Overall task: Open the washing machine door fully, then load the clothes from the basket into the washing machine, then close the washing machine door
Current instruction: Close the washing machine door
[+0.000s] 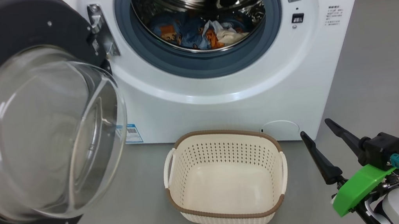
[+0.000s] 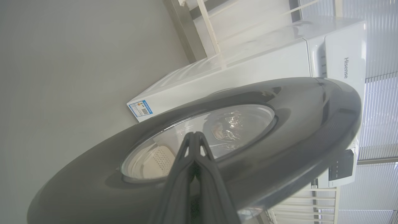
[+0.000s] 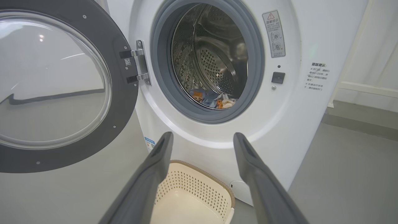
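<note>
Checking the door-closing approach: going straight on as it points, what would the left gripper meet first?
Likely the washing machine door: the shut left gripper points at its glass window; the gap is hard to judge.

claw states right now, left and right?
Left claw: closed, nothing visible between its fingers.
Right claw: open, empty.
</note>
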You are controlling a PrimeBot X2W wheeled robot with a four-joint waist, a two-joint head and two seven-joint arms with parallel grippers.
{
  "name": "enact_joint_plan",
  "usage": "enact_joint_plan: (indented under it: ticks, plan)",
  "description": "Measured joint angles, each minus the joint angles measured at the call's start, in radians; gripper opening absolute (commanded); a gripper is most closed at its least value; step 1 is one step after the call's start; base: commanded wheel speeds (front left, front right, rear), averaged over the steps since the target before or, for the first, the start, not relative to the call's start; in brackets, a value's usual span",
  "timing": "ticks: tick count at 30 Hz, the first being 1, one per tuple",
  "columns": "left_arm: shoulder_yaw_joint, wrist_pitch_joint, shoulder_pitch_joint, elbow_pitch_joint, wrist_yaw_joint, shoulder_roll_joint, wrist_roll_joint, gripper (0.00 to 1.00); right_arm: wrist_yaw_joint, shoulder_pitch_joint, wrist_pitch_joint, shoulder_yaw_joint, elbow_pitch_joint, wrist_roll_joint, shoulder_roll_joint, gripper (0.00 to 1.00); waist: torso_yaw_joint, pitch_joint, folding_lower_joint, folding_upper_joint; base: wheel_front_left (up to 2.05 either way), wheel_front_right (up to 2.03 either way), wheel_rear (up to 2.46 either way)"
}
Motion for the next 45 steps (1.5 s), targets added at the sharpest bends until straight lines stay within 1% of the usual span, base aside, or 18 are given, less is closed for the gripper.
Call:
enact_joint_plan:
  ticks: [3, 13, 15, 16, 20, 23, 29, 35, 39, 43, 45]
  plan:
    - [-0.012, 0.034, 0.031, -0.042, 0.0, -0.013, -0.002, 0.0, 0.0, 0.004, -0.009, 0.002, 0.009, 0.01, 0.001, 1.0, 0.003, -0.017, 0.0, 0.0, 0.0, 0.0, 0.0]
    - [-0.018, 0.189, 0.102, -0.155, 0.005, -0.053, -0.08, 0.0, 0.0, 0.01, -0.023, 0.003, 0.038, 0.043, 0.017, 1.0, 0.003, -0.036, 0.0001, 0.0, 0.0, 0.0, 0.0]
    - [-0.021, 0.211, 0.111, -0.192, 0.019, -0.063, -0.088, 0.0, 0.0, 0.01, -0.026, 0.003, 0.041, 0.043, 0.022, 1.0, -0.001, -0.037, 0.0, 0.0, 0.0, 0.0, 0.0]
    - [-0.023, 0.234, 0.125, -0.232, 0.037, -0.071, -0.095, 0.0, 0.0, 0.01, -0.026, 0.0, 0.041, 0.044, 0.028, 1.0, -0.005, -0.038, 0.0001, 0.0, 0.0, 0.0, 0.0]
    - [-0.037, 0.273, 0.158, -0.321, 0.072, -0.086, -0.099, 0.0, 0.0, 0.01, -0.027, -0.011, 0.036, 0.052, 0.038, 1.0, -0.014, -0.042, 0.0, 0.0, 0.0, 0.0, 0.0]
    - [-0.048, 0.303, 0.185, -0.396, 0.105, -0.107, -0.132, 0.0, 0.0, 0.017, -0.027, -0.023, 0.029, 0.053, 0.043, 1.0, -0.023, -0.044, 0.0, 0.0, 0.0, 0.0, 0.0]
    - [-0.058, 0.32, 0.233, -0.563, 0.178, -0.154, -0.156, 0.0, 0.0, 0.034, -0.027, -0.035, 0.019, 0.053, 0.047, 1.0, -0.047, -0.048, 0.0001, 0.0, 0.0, 0.0, 0.0]
    - [-0.072, 0.309, 0.252, -0.703, 0.223, -0.193, -0.158, 0.0, 0.0, 0.034, -0.027, -0.04, 0.012, 0.053, 0.052, 1.0, -0.078, -0.049, 0.0, 0.0, 0.0, 0.0, 0.0]
    - [-0.093, 0.282, 0.264, -0.76, 0.232, -0.23, -0.147, 0.0, 0.0, 0.034, -0.027, -0.042, 0.01, 0.053, 0.058, 1.0, -0.103, -0.048, 0.0, 0.0, 0.0, 0.0, 0.0]
    - [-0.108, 0.255, 0.264, -0.811, 0.256, -0.266, -0.147, 0.0, 0.0, 0.034, -0.027, -0.046, 0.008, 0.052, 0.058, 1.0, -0.133, -0.046, 0.0001, 0.0, 0.0, 0.0, 0.0]
    - [-0.119, 0.243, 0.264, -0.83, 0.257, -0.282, -0.137, 0.0, 0.0, 0.034, -0.027, -0.049, 0.005, 0.051, 0.059, 1.0, -0.15, -0.045, 0.0001, 0.0, 0.0, 0.0, 0.0]
